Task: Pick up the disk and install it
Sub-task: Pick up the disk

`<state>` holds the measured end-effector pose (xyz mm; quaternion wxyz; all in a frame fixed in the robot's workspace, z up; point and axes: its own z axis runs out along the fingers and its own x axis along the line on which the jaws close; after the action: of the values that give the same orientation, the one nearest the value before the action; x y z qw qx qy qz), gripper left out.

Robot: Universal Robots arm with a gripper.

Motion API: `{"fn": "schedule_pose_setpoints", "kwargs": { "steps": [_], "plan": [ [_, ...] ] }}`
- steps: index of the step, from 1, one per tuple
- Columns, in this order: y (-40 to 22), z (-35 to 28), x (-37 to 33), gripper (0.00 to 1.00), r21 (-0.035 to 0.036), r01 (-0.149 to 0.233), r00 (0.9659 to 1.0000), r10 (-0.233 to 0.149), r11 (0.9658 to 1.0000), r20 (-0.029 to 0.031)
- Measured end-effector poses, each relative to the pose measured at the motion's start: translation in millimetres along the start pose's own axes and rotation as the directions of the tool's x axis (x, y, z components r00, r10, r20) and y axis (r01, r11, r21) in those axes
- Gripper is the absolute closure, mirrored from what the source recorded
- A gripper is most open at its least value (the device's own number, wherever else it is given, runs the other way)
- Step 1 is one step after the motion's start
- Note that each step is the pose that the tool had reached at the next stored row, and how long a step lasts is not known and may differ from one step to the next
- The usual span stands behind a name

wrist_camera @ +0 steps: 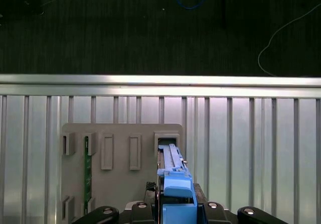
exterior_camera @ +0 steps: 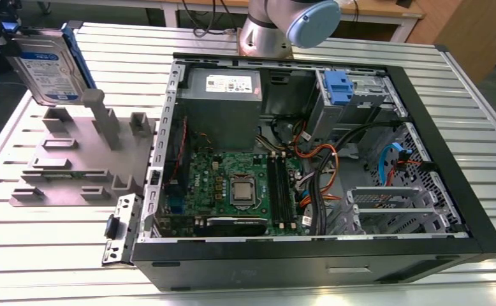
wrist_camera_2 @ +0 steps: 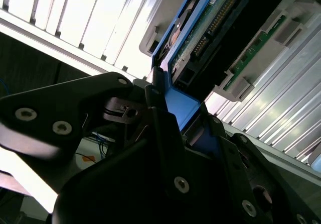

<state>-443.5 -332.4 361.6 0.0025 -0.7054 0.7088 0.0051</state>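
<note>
Tool [wrist_camera: 176, 210] was clenched on the disk [exterior_camera: 51, 69], gripping it by the blue rail at its upper end. The drive hung upright below my tool, label face showing in the exterior view and connector edge in the second wrist view. Beneath it sat the grey slotted fixture [exterior_camera: 78, 159] on the ribbed metal counter [exterior_camera: 52, 242]. One slot, aside from my tool, held a green strip [wrist_camera: 88, 170]. The open computer case [exterior_camera: 316, 166] lay well apart from my tool, with a blue caddy clip [exterior_camera: 337, 86] in its bay.
</note>
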Motion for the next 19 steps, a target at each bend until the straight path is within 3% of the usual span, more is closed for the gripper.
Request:
{"fn": "schedule_pose_setpoints", "kwargs": {
  "steps": [19],
  "plan": [
    [0.1,-4.4,-0.1,0.64,-0.0001,0.000,1.0000,0.000,1.0000,-0.0034]
  ]
}}
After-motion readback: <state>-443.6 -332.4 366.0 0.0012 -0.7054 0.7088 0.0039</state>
